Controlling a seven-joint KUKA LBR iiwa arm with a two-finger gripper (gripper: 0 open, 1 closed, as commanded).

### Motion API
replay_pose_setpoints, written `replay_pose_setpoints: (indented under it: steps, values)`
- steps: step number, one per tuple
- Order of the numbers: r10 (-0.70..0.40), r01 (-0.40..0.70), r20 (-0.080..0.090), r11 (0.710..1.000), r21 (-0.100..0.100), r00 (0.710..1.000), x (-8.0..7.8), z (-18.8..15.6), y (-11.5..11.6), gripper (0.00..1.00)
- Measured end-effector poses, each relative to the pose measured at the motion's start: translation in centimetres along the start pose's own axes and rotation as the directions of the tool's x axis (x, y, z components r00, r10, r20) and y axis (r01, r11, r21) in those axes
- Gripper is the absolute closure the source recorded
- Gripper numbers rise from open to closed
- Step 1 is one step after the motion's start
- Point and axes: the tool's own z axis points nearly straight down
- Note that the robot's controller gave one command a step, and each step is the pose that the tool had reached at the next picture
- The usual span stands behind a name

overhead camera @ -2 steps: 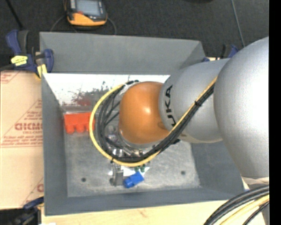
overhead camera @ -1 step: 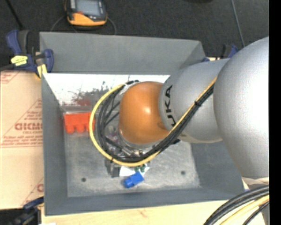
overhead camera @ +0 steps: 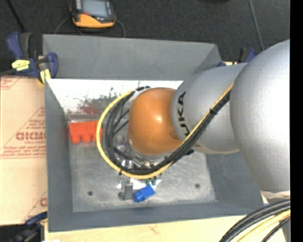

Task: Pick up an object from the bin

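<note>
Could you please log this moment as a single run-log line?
tool low at bin floor | small blue object beside it, contact unclear | orange block left, apart

Dark floor [overhead camera: 156,14] shows behind the grey bin [overhead camera: 131,59]; beyond its far wall lies an orange-and-black handheld device [overhead camera: 92,11].

Claw [overhead camera: 126,189] beside small blue object [overhead camera: 143,195]
</note>
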Motion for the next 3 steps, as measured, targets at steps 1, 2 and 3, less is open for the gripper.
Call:
replay_pose_setpoints:
  steps: [1, 2, 3]
  values:
    - [0.077, -0.077, 0.001, 0.997, 0.005, 0.997, -4.5, 6.3, -10.1, 0.0]
    - [0.073, -0.073, 0.003, 0.997, 0.002, 0.997, -4.5, 5.9, -9.6, 1.0]
    - [0.059, -0.059, 0.008, 0.998, 0.002, 0.998, -5.0, -10.3, -8.7, 1.0]
